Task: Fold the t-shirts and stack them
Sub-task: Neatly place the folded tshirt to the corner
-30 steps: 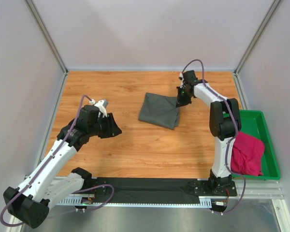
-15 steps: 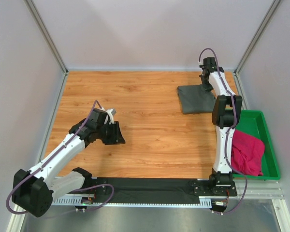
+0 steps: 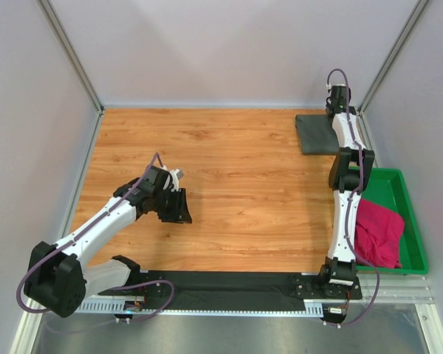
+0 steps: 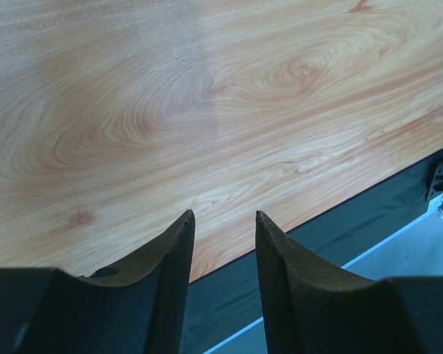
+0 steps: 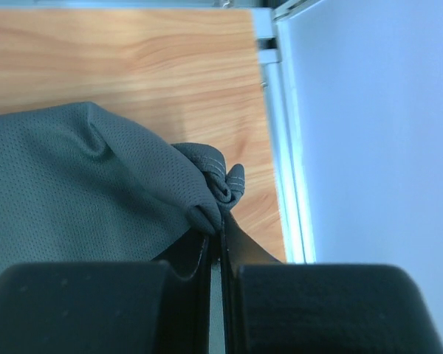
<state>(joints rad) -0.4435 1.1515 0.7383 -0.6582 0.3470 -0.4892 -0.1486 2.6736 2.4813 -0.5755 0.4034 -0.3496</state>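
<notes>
The folded charcoal grey t-shirt point(image 3: 316, 133) lies at the table's far right corner. My right gripper point(image 3: 338, 110) is shut on a bunched edge of it, and the pinched cloth point(image 5: 207, 184) shows in the right wrist view against my right gripper point(image 5: 220, 221). The magenta-pink t-shirt point(image 3: 376, 234) lies crumpled in the green tray point(image 3: 402, 199) at the right. My left gripper point(image 3: 179, 209) is open and empty, low over bare wood at left centre; in the left wrist view my left gripper point(image 4: 225, 215) has a clear gap between its jaws.
White walls and an aluminium frame point(image 3: 373, 74) close in the table; the frame post point(image 5: 284, 140) stands right beside the pinched cloth. A black mat strip point(image 3: 221, 284) runs along the near edge by the arm bases.
My right gripper has dragged the grey t-shirt from the table's middle to the far right corner. My left arm has drawn back a little toward the near side.
</notes>
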